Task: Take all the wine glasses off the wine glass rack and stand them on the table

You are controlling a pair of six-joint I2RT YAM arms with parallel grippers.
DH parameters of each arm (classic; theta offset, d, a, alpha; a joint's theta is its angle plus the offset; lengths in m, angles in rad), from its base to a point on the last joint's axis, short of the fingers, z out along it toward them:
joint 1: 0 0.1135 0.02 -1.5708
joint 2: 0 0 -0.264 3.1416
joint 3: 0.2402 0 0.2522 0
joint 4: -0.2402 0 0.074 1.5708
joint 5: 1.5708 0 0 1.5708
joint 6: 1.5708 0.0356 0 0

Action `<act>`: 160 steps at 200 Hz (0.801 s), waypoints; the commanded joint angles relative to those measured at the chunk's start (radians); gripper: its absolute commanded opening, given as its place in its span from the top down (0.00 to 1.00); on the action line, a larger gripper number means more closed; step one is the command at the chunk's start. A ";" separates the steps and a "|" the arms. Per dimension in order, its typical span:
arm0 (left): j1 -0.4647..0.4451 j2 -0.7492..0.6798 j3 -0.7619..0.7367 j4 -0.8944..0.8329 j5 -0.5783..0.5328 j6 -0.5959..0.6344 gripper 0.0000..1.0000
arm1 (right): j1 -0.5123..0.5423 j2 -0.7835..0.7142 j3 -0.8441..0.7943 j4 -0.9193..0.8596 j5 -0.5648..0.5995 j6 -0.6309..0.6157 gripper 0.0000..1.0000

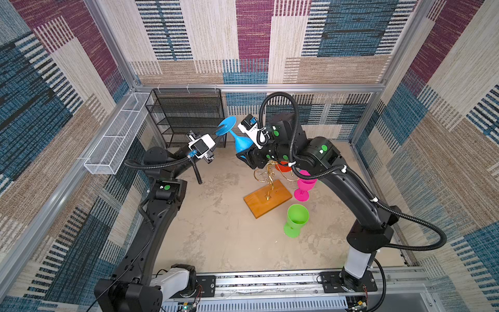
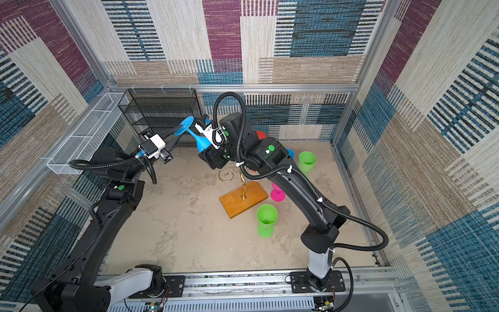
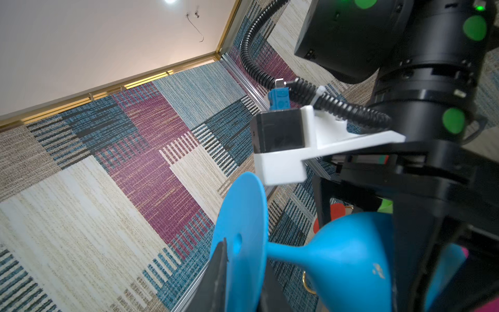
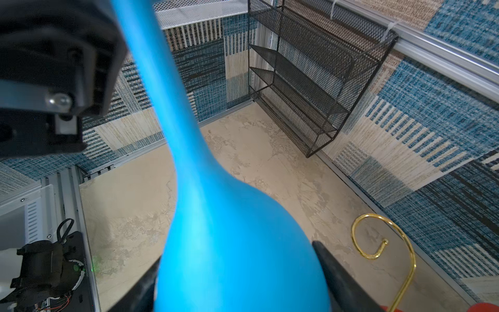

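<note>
Above the desk, up and left of the rack in both top views:

Item 1. Wine glass, blue, opaque. It is off its rack and carried in the air. It is tilted, with the round foot highest and toward the back wall and the bowl lowest. It touches no gold wire.

Item 2. Right fingers, black. They are spread wide and clamped on the bowl of the wine glass, one on each flank.

Item 3. Left fingers, black. They are drawn close together and pinch the rim of the foot disc, one against each face of it. The stem and bowl run away from them toward the right arm.

Item 4. Wine glass rack: gold scroll wires on an orange-brown wooden base. It stands on the desk below the right wrist. A red glass sits among its wires, partly hidden by the arm.

Item 5. Pink glass, upright on the desk just right of the base.

Item 6. Green glass, upright and near the base's front corner. A second green glass stands farther back.

Item 7. Black mesh shelf, against the back wall.

Item 8. White wire basket, long, fixed along the left wall.
</note>
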 commanded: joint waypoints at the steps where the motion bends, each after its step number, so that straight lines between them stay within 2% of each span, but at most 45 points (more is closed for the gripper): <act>1: -0.002 -0.006 0.011 0.012 -0.003 0.005 0.95 | 0.003 0.002 0.007 0.017 -0.008 -0.003 0.52; 6: -0.002 -0.007 0.010 0.012 -0.002 0.004 1.00 | 0.004 0.001 0.006 0.019 -0.009 -0.002 0.50; 27: -0.002 -0.008 0.012 0.012 -0.019 -0.015 1.00 | 0.006 -0.005 -0.001 0.034 -0.020 0.005 0.37; 47: -0.002 -0.016 0.008 0.000 -0.066 -0.050 1.00 | 0.007 -0.036 -0.032 0.083 -0.056 0.018 0.19; 69: 0.000 -0.035 -0.010 -0.042 -0.196 -0.149 1.00 | 0.005 -0.113 -0.117 0.206 -0.101 0.051 0.07; 78: 0.002 -0.043 -0.024 -0.072 -0.299 -0.204 1.00 | 0.003 -0.152 -0.159 0.262 -0.119 0.071 0.04; 97: 0.025 -0.061 -0.062 -0.136 -0.384 -0.328 1.00 | -0.015 -0.245 -0.260 0.376 -0.156 0.115 0.02; 115: 0.068 -0.082 -0.133 -0.105 -0.391 -0.495 1.00 | -0.043 -0.342 -0.371 0.483 -0.165 0.164 0.02; 141: 0.157 -0.102 -0.231 0.002 -0.352 -0.785 1.00 | -0.066 -0.447 -0.484 0.564 -0.133 0.200 0.13; 160: 0.192 -0.098 -0.279 0.113 -0.314 -0.927 1.00 | -0.068 -0.460 -0.504 0.559 -0.119 0.216 0.18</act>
